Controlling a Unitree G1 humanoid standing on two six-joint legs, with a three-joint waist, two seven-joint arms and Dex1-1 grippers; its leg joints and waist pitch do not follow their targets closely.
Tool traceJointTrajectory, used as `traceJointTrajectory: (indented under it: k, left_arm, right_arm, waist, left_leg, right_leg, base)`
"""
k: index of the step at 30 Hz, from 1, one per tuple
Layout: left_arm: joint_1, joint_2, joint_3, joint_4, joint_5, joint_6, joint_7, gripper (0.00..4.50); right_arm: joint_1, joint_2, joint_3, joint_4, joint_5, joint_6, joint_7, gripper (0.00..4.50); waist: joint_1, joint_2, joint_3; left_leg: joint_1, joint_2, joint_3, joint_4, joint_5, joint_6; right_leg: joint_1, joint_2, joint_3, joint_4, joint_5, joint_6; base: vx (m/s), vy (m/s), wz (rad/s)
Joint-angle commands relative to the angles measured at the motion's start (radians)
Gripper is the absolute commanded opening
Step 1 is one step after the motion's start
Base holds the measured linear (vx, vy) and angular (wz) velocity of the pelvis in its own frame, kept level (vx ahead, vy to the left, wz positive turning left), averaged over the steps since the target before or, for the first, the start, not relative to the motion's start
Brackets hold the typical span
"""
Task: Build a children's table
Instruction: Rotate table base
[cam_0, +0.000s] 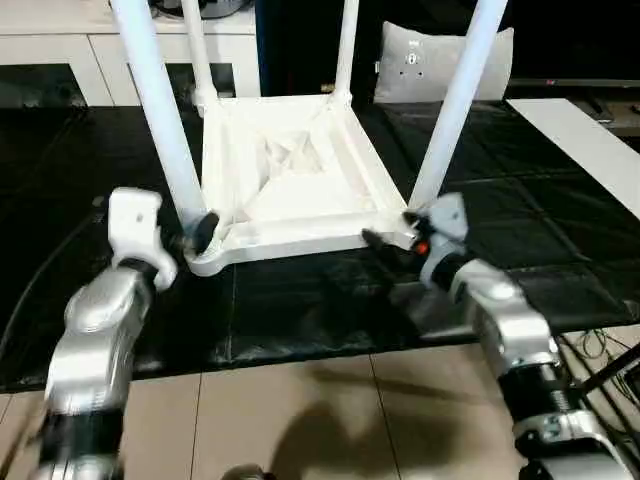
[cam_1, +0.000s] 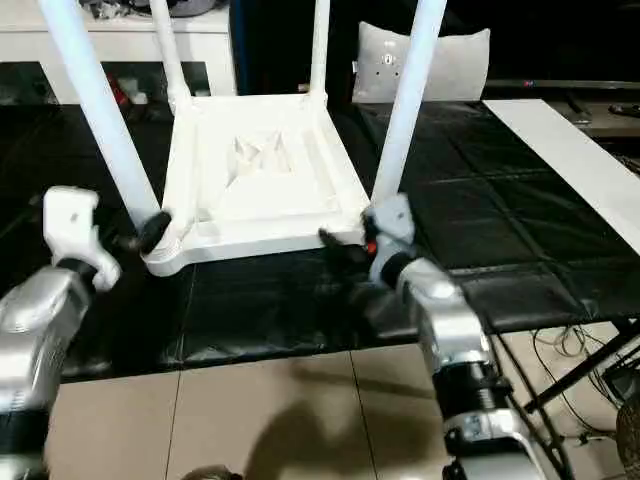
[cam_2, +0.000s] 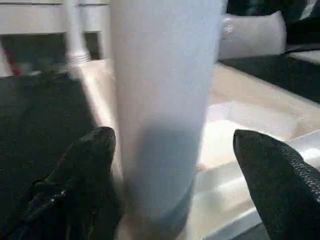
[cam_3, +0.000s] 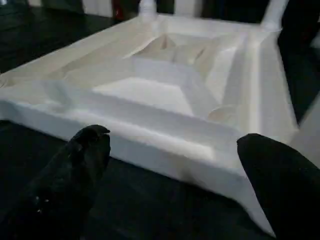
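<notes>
Children's table (cam_0: 290, 190) lies inverted; left claw (cam_2: 172, 165) straddles a leg (cam_2: 162, 100), right claw (cam_3: 172, 165) spread.

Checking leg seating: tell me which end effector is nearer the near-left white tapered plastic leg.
Left. The left end effector straddles that near-left leg at its base; the right end effector sits at the opposite near corner.

Table top (cam_0: 290, 190) is lying upside down on the black worktop (cam_0: 300, 300), four legs (cam_0: 455, 105) standing up and fencing its corners. Near-left leg (cam_2: 160, 110) is blocking the gap between the left gripper (cam_0: 197, 238) fingers. Open worktop is lying in front of the near rim.
</notes>
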Motion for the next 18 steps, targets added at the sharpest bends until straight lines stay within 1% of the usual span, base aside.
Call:
traceJointTrajectory:
  k: [1,3,4,5,6,7,8,9,10,11,12,13,14,15,16,17,18]
  left_arm:
    - [-0.042,0.011,-0.014,0.058,-0.020,-0.029,-0.058,4.14]
    - [-0.055,0.013,-0.018,0.078,-0.024,-0.039,-0.072,4.14]
    - [-0.094,0.015,-0.032,0.120,-0.036,-0.042,-0.119,4.14]
    - [-0.133,0.017,-0.051,0.164,-0.046,-0.049,-0.178,4.14]
    - [-0.150,0.017,-0.060,0.184,-0.050,-0.052,-0.205,4.14]
    - [-0.160,0.018,-0.065,0.195,-0.052,-0.053,-0.219,4.14]
    - [-0.160,0.018,-0.065,0.195,-0.052,-0.053,-0.219,4.14]
    - [-0.181,0.020,-0.080,0.222,-0.063,-0.055,-0.273,4.14]
    - [-0.187,0.023,-0.088,0.230,-0.072,-0.049,-0.307,4.14]
    - [-0.192,0.027,-0.100,0.237,-0.086,-0.037,-0.355,4.14]
    - [-0.193,0.032,-0.111,0.235,-0.100,-0.023,-0.398,4.14]
    - [-0.185,0.043,-0.129,0.208,-0.139,0.031,-0.479,4.14]
    - [-0.185,0.043,-0.129,0.208,-0.139,0.031,-0.479,4.14]
    - [-0.173,0.061,-0.160,0.152,-0.220,0.124,-0.610,4.14]
    - [-0.169,0.065,-0.167,0.133,-0.240,0.148,-0.635,4.14]
    - [-0.164,0.069,-0.174,0.108,-0.266,0.177,-0.663,4.14]
    - [-0.164,0.069,-0.174,0.108,-0.266,0.177,-0.663,4.14]
  right_arm:
    - [0.005,-0.008,0.014,-0.020,-0.018,0.037,0.005,4.50]
    - [0.005,-0.009,0.018,-0.020,-0.020,0.044,0.004,4.50]
    - [0.005,-0.016,0.024,-0.013,-0.027,0.067,0.002,4.50]
    - [0.003,-0.026,0.030,0.007,-0.041,0.083,-0.005,4.50]
    - [0.001,-0.031,0.033,0.016,-0.048,0.090,-0.009,4.50]
    - [0.001,-0.034,0.034,0.021,-0.052,0.093,-0.010,4.50]
    - [0.001,-0.034,0.034,0.021,-0.052,0.093,-0.010,4.50]
    - [-0.002,-0.040,0.034,0.038,-0.058,0.106,-0.019,4.50]
    - [-0.005,-0.042,0.030,0.050,-0.060,0.108,-0.025,4.50]
    - [-0.009,-0.045,0.026,0.066,-0.062,0.110,-0.032,4.50]
    - [-0.012,-0.048,0.022,0.082,-0.063,0.109,-0.036,4.50]
    - [-0.019,-0.053,0.016,0.107,-0.068,0.104,-0.045,4.50]
    - [-0.019,-0.053,0.016,0.107,-0.068,0.104,-0.045,4.50]
    - [-0.028,-0.064,0.011,0.142,-0.078,0.101,-0.053,4.50]
    - [-0.030,-0.066,0.011,0.151,-0.080,0.100,-0.054,4.50]
    - [-0.033,-0.068,0.011,0.162,-0.082,0.097,-0.055,4.50]
    - [-0.033,-0.068,0.011,0.162,-0.082,0.097,-0.055,4.50]
  waist:
    - [0.000,0.006,-0.062]
    - [-0.001,0.006,-0.062]
    - [-0.003,0.004,-0.062]
    - [-0.003,0.001,-0.060]
    - [0.005,0.006,-0.062]
    - [0.006,0.004,-0.060]
    - [0.009,0.005,-0.062]
    - [0.008,0.000,-0.062]
    - [0.009,0.000,-0.060]
    - [0.011,0.001,-0.060]
    - [0.011,-0.001,-0.060]
    - [0.010,0.000,-0.059]
    - [0.010,-0.003,-0.060]
    - [0.008,-0.010,-0.057]
    - [0.008,-0.009,-0.059]
    - [0.009,-0.005,-0.060]
    - [0.008,-0.007,-0.060]
  left_leg:
    - [0.017,0.090,-0.052,-0.095,-0.119,-0.006]
    - [0.016,0.091,-0.052,-0.095,-0.113,-0.008]
    - [0.015,0.091,-0.051,-0.095,-0.113,-0.006]
    - [0.020,0.087,-0.046,-0.094,-0.114,-0.004]
    - [0.023,0.090,-0.046,-0.093,-0.109,-0.014]
    - [0.020,0.091,-0.048,-0.095,-0.106,-0.014]
    - [0.024,0.094,-0.047,-0.095,-0.110,-0.020]
    - [0.021,0.095,-0.047,-0.096,-0.107,-0.019]
    - [0.022,0.092,-0.046,-0.096,-0.107,-0.018]
    - [0.022,0.092,-0.044,-0.096,-0.115,-0.026]
    - [0.022,0.093,-0.044,-0.097,-0.115,-0.030]
    - [0.021,0.093,-0.044,-0.098,-0.117,-0.030]
    - [0.020,0.093,-0.043,-0.097,-0.111,-0.033]
    - [0.021,0.094,-0.040,-0.099,-0.116,-0.032]
    - [0.021,0.092,-0.040,-0.096,-0.111,-0.033]
    - [0.020,0.093,-0.039,-0.096,-0.094,-0.032]
    - [0.018,0.091,-0.037,-0.095,-0.080,-0.026]
  right_leg:
    - [0.033,-0.121,0.080,-0.078,-0.052,-0.196]
    - [0.034,-0.121,0.079,-0.074,-0.030,-0.201]
    - [0.034,-0.121,0.080,-0.075,-0.027,-0.203]
    - [0.029,-0.118,0.081,-0.080,-0.038,-0.201]
    - [0.030,-0.123,0.082,-0.078,-0.047,-0.204]
    - [0.031,-0.123,0.081,-0.079,-0.045,-0.203]
    - [0.029,-0.124,0.081,-0.075,-0.034,-0.204]
    - [0.031,-0.124,0.081,-0.073,-0.025,-0.207]
    - [0.029,-0.124,0.081,-0.076,-0.030,-0.206]
    - [0.030,-0.128,0.082,-0.077,-0.052,-0.209]
    - [0.030,-0.128,0.082,-0.077,-0.058,-0.210]
    - [0.031,-0.128,0.082,-0.077,-0.060,-0.211]
    - [0.031,-0.131,0.082,-0.074,-0.064,-0.215]
    - [0.031,-0.131,0.083,-0.078,-0.079,-0.214]
    - [0.032,-0.132,0.082,-0.073,-0.080,-0.220]
    - [0.032,-0.132,0.082,-0.072,-0.075,-0.226]
    - [0.031,-0.129,0.082,-0.072,-0.057,-0.229]
  base:
    - [0.000,0.000,0.00]
    - [0.000,0.000,0.00]
    - [0.000,0.000,0.00]
    - [0.000,0.000,0.00]
    - [0.000,0.000,0.00]
    - [0.000,0.000,0.00]
    - [0.000,0.000,0.00]
    - [0.000,0.000,0.00]
    - [0.000,0.000,0.00]
    - [0.000,0.000,0.00]
    - [0.000,0.000,0.00]
    - [0.000,0.000,0.00]
    - [0.000,0.000,0.00]
    - [0.000,0.000,0.00]
    - [0.000,0.000,0.00]
    - [0.000,0.000,0.00]
    - [0.000,0.000,0.00]
